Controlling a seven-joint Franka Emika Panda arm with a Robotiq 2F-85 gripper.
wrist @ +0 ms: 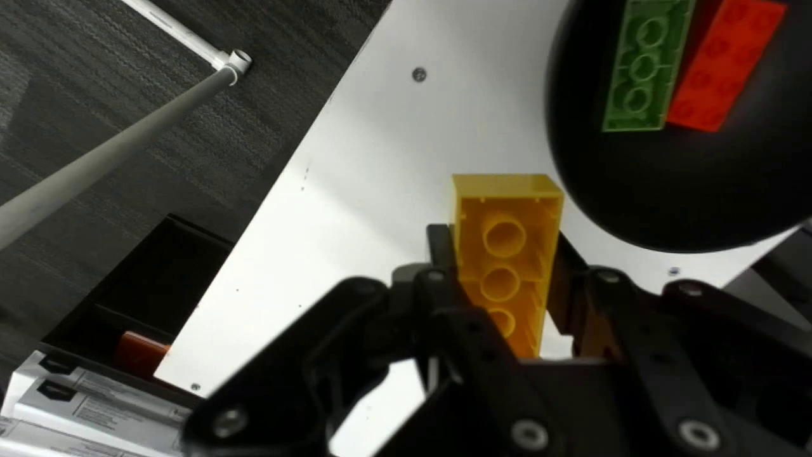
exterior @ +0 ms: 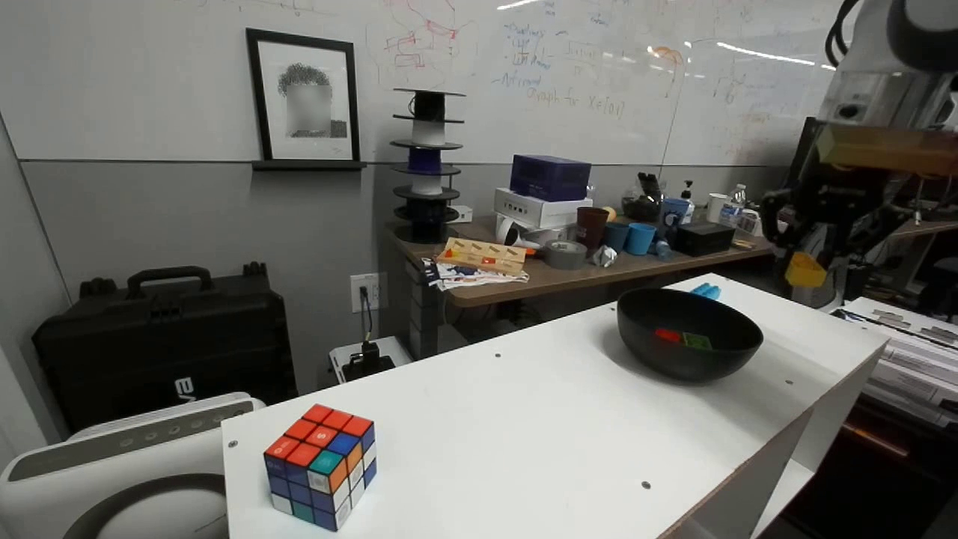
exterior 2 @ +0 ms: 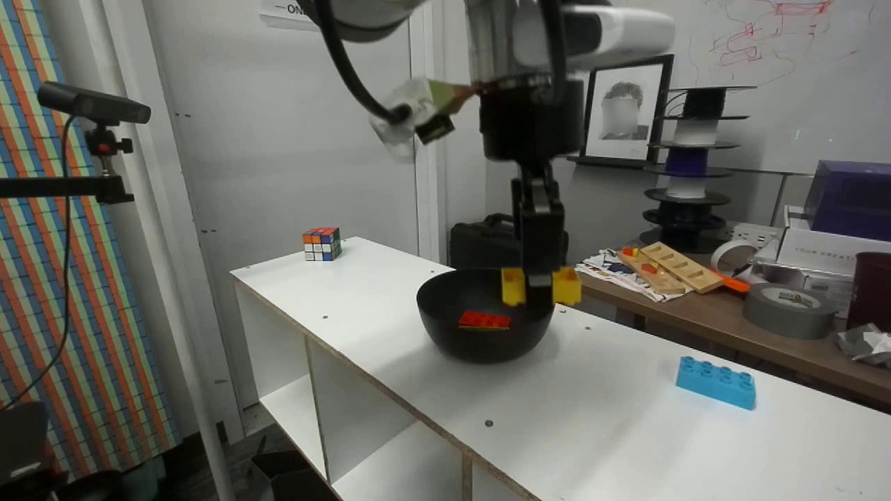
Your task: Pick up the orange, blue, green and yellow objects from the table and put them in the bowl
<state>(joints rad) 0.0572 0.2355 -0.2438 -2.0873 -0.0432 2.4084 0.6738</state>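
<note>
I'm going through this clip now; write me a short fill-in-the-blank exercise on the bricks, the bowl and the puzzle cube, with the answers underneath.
The gripper is closed on the held brick, which is coloured ____.
The bowl contains a red brick and a second brick, coloured ____.
The loose brick lying directly on the white tabletop is ____.
Choosing between inside and outside, the puzzle cube stands ____ the bowl.

Missing words: yellow; green; blue; outside

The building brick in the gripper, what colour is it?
Yellow. The building brick shows best in the wrist view, where its hollow underside is visible.
</note>
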